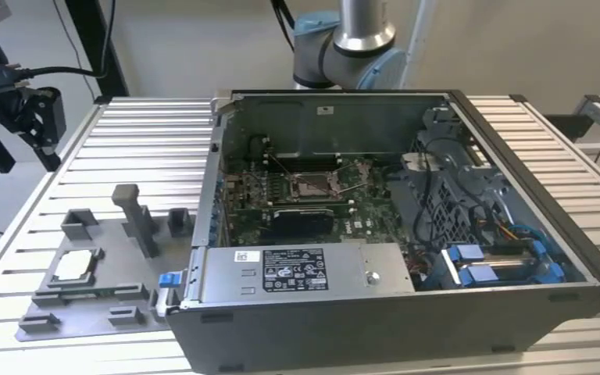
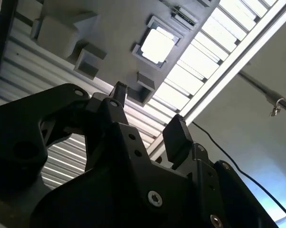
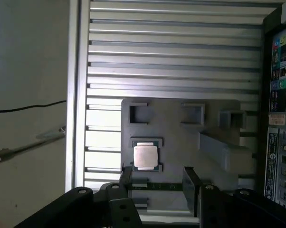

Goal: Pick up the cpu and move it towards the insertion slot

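Lab: aluminium bench (image 1: 144, 133), open computer (image 1: 331, 328)

No print can be read. A black label (image 1: 293, 269) with white lettering and a small white sticker (image 1: 243, 255) sit on the power supply cover (image 1: 347, 269). Coloured ports (image 3: 278, 71) line the computer case (image 3: 276, 156). All lettering is too small to make out.

Black, screw-studded end effector (image 2: 147, 111); silver arm (image 1: 364, 19), blue-grey joint (image 1: 333, 58)
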`<state>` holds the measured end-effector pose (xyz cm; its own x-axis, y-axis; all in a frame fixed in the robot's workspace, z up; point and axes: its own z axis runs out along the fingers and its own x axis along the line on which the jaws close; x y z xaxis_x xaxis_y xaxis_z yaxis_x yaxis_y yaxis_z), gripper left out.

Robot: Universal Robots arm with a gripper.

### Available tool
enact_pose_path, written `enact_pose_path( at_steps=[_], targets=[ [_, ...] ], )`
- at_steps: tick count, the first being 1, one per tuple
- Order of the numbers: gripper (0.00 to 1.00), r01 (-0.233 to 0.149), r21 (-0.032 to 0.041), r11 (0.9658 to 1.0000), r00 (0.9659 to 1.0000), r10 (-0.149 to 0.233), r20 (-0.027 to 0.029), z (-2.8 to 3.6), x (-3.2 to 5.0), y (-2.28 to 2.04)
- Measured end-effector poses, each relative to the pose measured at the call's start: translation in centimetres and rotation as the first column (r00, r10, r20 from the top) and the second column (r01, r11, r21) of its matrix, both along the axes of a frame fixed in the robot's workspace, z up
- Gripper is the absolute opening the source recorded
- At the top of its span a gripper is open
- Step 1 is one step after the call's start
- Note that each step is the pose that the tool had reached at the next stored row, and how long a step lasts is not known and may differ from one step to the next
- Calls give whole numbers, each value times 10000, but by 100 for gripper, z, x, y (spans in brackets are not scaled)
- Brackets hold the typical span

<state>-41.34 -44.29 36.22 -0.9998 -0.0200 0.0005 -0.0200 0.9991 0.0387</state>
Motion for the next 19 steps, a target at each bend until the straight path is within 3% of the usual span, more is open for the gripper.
enact_pose_path(
  at_steps=[7,13,19],
  targets=[
    [100,-2,0,10000,10000,2,1,-12,0,0],
    [100,-3,1,10000,10000,3,5,-122,-6,0],
    [100,-22,1,10000,10000,22,80,-228,-57,-1]
  ],
)
